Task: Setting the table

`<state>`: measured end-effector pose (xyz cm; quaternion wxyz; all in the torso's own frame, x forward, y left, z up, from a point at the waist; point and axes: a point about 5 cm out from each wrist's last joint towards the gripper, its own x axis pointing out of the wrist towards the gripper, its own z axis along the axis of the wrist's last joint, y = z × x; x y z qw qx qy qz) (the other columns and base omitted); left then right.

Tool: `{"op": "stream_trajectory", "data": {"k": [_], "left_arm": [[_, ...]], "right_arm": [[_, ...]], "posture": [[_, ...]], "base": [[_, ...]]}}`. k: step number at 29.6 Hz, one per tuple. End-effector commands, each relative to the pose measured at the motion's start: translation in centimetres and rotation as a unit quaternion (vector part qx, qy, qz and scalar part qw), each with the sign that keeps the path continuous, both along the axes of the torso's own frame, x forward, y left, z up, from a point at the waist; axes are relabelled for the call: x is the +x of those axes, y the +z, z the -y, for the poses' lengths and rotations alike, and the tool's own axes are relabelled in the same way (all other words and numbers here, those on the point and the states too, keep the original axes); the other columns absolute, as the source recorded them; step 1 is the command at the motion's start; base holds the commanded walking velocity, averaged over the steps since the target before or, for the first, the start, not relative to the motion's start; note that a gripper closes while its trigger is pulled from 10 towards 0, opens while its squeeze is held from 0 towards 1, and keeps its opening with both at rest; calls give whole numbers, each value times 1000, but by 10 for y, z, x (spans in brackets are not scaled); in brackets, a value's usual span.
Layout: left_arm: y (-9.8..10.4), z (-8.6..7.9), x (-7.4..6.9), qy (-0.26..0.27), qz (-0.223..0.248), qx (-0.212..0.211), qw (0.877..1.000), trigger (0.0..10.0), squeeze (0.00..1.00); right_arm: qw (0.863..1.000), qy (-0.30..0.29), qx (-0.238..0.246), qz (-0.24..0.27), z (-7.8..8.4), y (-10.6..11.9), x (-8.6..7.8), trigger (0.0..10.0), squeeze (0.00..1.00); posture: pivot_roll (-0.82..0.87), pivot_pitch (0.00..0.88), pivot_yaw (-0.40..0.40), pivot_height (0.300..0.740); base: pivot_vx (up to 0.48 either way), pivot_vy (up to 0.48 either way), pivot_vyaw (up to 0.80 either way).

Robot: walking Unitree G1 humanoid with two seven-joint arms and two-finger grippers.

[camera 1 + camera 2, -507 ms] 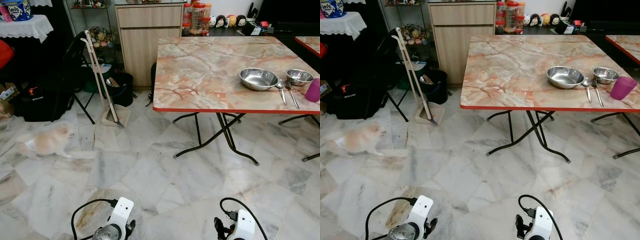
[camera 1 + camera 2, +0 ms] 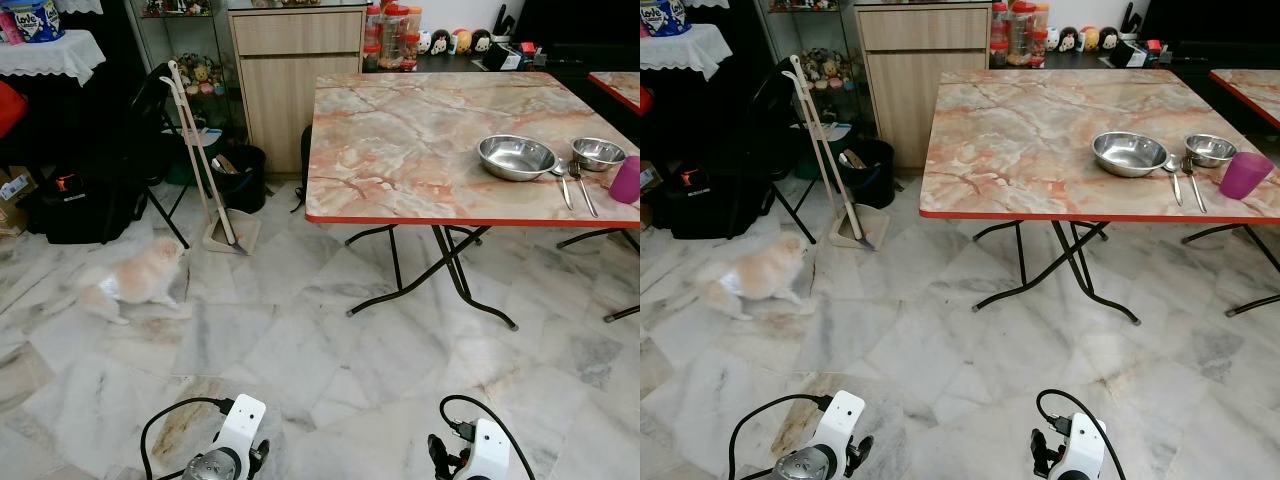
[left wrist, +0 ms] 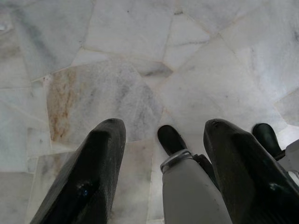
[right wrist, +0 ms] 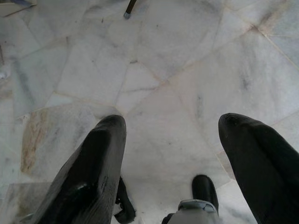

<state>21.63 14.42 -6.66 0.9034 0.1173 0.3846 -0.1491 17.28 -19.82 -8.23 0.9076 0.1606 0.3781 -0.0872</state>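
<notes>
Ahead, a marble-patterned table (image 2: 400, 140) with a red edge stands on the pale marble floor (image 2: 300, 350). Near its right edge sit a large steel bowl (image 2: 516, 157), a smaller bowl (image 2: 598, 153), a spoon and a fork between them, and a purple cup (image 2: 628, 180). A small tan dog (image 2: 130, 280) is on the floor to the left. Both arms hang low: left hand (image 3: 163, 177) and right hand (image 4: 170, 163) each with fingers spread, holding nothing.
</notes>
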Motion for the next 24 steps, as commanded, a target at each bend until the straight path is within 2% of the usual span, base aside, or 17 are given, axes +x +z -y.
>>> {"op": "stream_trajectory", "data": {"k": [1,22,24], "left_arm": [[-2,-2,-3,-7,-6,5,1000,10000,0],[-2,-2,-3,-7,-4,6,1000,10000,0],[-2,-2,-4,-8,-4,7,1000,10000,0]], "right_arm": [[1000,-5,2,3,0,0,0,10000,0],[1000,-6,3,4,0,0,0,10000,0],[1000,-6,3,4,-1,0,0,10000,0]], "posture": [[-66,0,48,740],[-62,0,43,740],[-62,0,43,740]], "base": [[0,0,0],[0,0,0],[0,-255,0]]}}
